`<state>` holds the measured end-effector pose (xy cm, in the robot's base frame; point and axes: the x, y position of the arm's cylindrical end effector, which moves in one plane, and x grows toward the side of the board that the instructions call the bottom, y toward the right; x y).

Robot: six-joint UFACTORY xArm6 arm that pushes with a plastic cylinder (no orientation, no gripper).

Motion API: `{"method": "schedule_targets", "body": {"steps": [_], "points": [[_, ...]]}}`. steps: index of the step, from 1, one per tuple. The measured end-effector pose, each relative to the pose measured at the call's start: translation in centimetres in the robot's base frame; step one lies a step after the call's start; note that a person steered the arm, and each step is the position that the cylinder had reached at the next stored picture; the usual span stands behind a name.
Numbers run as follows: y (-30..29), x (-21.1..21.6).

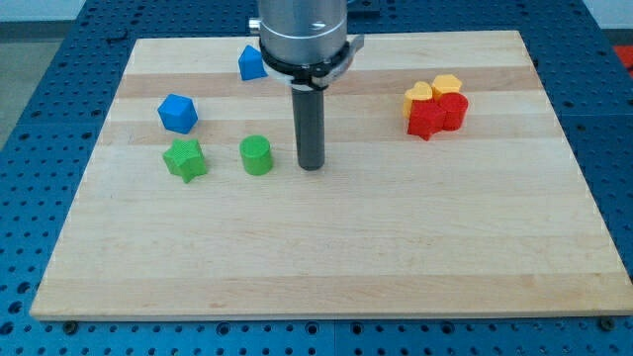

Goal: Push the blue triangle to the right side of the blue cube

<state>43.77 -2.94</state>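
The blue triangle lies near the view's top, left of centre, partly hidden behind the arm's grey body. The blue cube sits lower and further left, apart from the triangle. My tip rests on the wooden board near the centre, below and to the right of the blue triangle and well to the right of the blue cube. It touches no block.
A green star and a green cylinder lie left of my tip, the cylinder closest. At the view's right, two yellow blocks and two red blocks form a tight cluster.
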Motion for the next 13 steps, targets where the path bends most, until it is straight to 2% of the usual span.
{"method": "schedule_targets", "body": {"steps": [3, 4, 5, 8, 9, 11, 13], "points": [[-9.1, -1.6], [-7.8, -1.3], [-2.4, -3.4], [1.6, -20.7], [1.0, -24.0], [-3.4, -22.6], [-9.3, -18.2]]}}
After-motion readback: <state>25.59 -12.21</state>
